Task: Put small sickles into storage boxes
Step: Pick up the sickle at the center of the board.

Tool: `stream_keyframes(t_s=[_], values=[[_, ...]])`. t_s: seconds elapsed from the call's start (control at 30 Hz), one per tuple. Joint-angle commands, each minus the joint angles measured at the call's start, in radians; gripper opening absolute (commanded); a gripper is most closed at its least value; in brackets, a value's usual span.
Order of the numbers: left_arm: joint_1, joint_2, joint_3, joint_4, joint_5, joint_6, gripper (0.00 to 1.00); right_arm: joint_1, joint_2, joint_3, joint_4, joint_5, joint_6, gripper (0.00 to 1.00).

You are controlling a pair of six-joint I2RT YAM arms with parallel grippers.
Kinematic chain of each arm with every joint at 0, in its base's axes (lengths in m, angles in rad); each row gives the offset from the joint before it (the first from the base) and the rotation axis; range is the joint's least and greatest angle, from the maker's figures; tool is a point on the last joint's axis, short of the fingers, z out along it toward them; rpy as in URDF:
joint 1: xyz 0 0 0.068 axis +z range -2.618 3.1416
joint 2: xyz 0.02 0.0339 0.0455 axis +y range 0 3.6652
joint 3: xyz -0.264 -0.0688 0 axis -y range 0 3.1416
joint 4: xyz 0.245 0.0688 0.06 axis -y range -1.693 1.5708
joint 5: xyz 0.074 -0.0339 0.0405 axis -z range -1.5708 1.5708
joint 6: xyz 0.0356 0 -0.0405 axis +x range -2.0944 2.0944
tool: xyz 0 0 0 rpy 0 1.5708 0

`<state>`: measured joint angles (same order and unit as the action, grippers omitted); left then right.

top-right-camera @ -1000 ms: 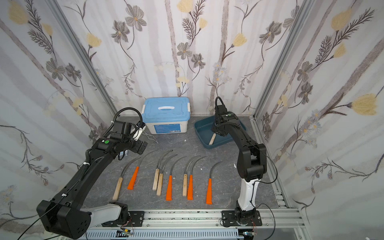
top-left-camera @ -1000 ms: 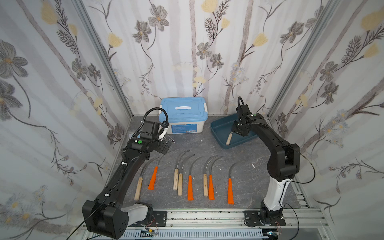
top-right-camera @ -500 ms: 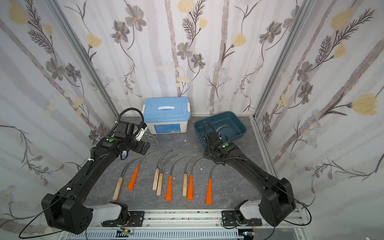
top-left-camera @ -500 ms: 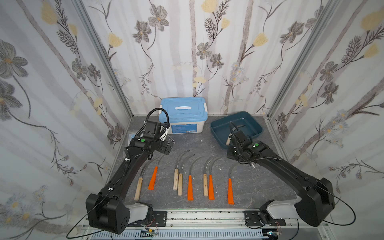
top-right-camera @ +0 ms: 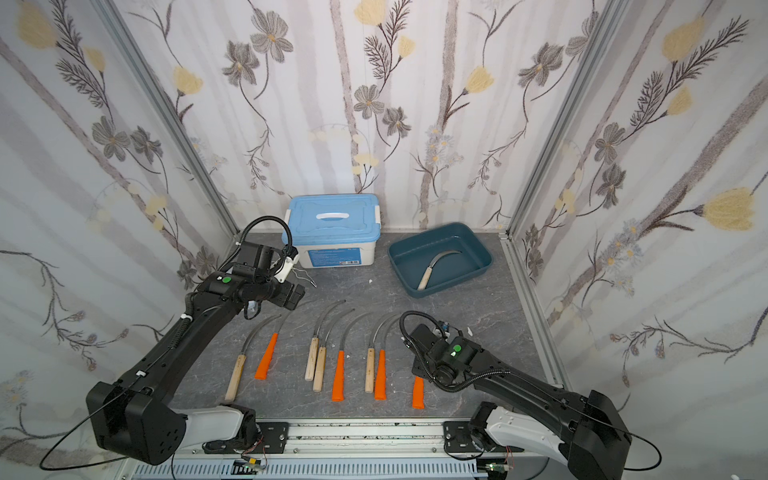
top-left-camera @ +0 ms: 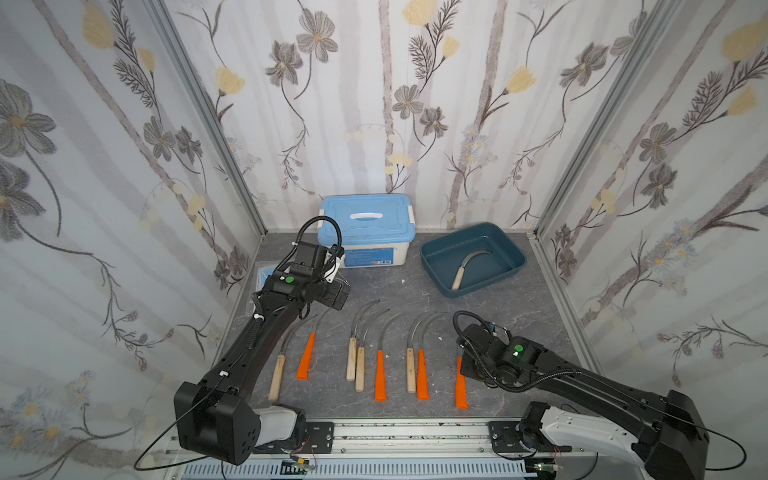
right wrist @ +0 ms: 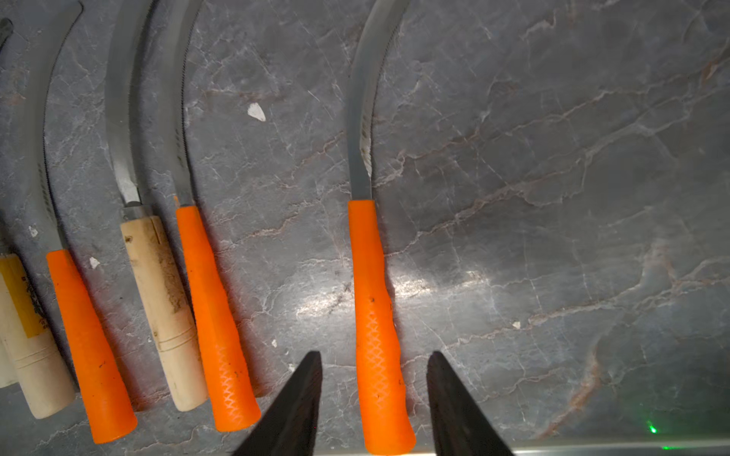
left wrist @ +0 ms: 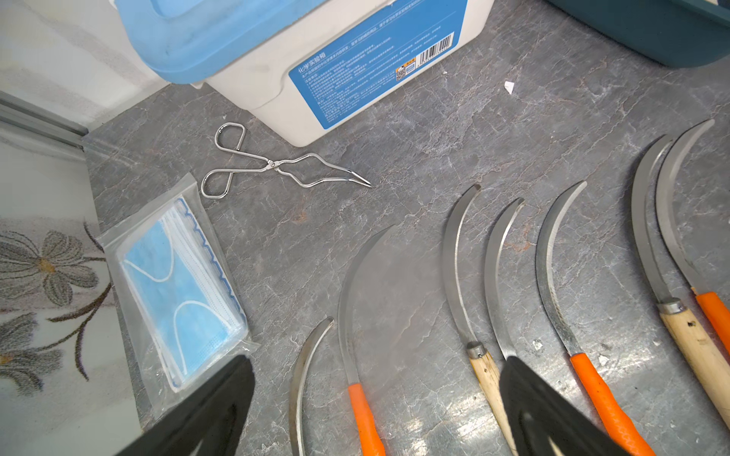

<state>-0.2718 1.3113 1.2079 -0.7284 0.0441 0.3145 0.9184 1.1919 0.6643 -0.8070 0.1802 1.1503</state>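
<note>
**Right claw straddled the last orange sickle; one sickle lay in the tray**

The right claw (right wrist: 374, 355) stood spread, one finger on each side of the handle of an orange-handled sickle (right wrist: 375, 316). A strip of bare worktop (top-left-camera: 519, 324) showed between each finger and the handle, so nothing was pinched. That sickle was the one at the robot's right end of the row, and in both top views the right arm's wrist covered the upper part of it.

The left claw (left wrist: 377, 361) was spread wide and held nothing. It hung over the blades at the robot's left end of the row.

The row of eight sickles (top-left-camera: 380, 365) lay flat on the worktop, four with orange handles and four with pale wooden ones. The handles pointed towards the robot's base and the curved blades towards the back wall.

The teal tray (top-left-camera: 449, 253) sat at the back right of the worktop, well apart from the row. One wooden-handled sickle (top-left-camera: 457, 279) lay inside it.

A white box with a blue lid (top-left-camera: 365, 232) stood closed just left of the tray. Near the box, on the left arm's side, lay wire tongs (left wrist: 276, 166) and a bag of face masks (left wrist: 177, 288).
</note>
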Motion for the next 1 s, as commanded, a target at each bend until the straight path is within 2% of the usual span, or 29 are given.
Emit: stream_keyframes(t_s=[0.0,0.63,0.97], values=[[-0.001,0.006,0.019,0.015,0.027,0.008,1.0,0.019,-0.006,-0.025,0.032,0.007,0.096,0.46],[-0.003,-0.002,0.01,0.027,0.03,0.005,1.0,0.028,0.156,-0.017,0.113,-0.015,0.041,0.47],[-0.003,-0.041,-0.025,0.024,0.029,0.0,1.0,-0.003,0.161,-0.043,0.122,-0.037,0.045,0.47]])
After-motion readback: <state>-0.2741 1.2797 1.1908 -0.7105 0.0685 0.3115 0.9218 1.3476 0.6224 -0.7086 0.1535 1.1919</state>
